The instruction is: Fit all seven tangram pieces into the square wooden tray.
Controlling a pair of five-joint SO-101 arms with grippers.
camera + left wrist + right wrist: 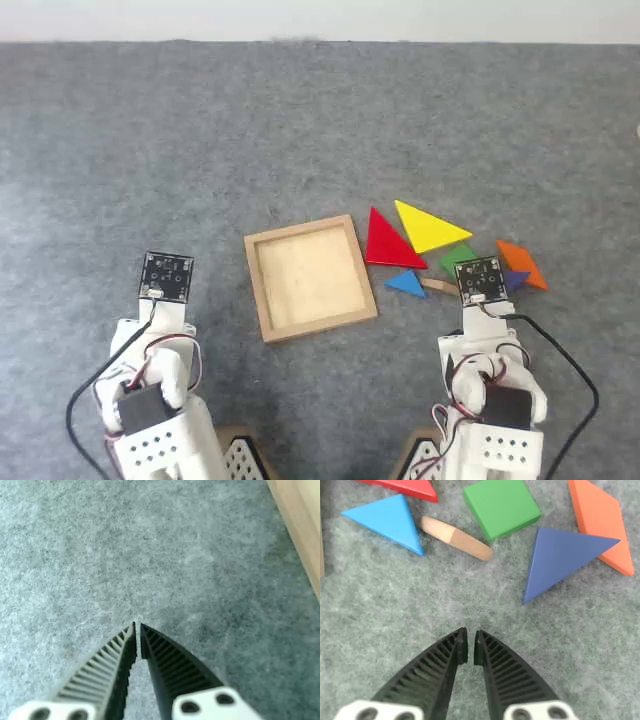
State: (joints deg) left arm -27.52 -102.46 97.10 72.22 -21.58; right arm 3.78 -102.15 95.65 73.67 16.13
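Note:
The square wooden tray [262, 290] lies empty at the table's middle. To its right lie a red triangle [388, 243], a yellow triangle [430, 227], a green square [501, 506], an orange parallelogram [600, 522], a light blue triangle [387, 520], a dark blue triangle [560, 557] and a plain wooden piece [456, 538]. My right gripper [470, 636] is shut on nothing and sits just short of the wooden piece and the dark blue triangle. My left gripper [138, 627] is shut over bare felt, left of the tray's edge [300, 525].
Grey felt covers the whole table [300, 130]. The left arm's wrist [167, 277] stands left of the tray, and the right arm's wrist [480, 280] stands among the pieces, partly over the green square and the dark blue triangle.

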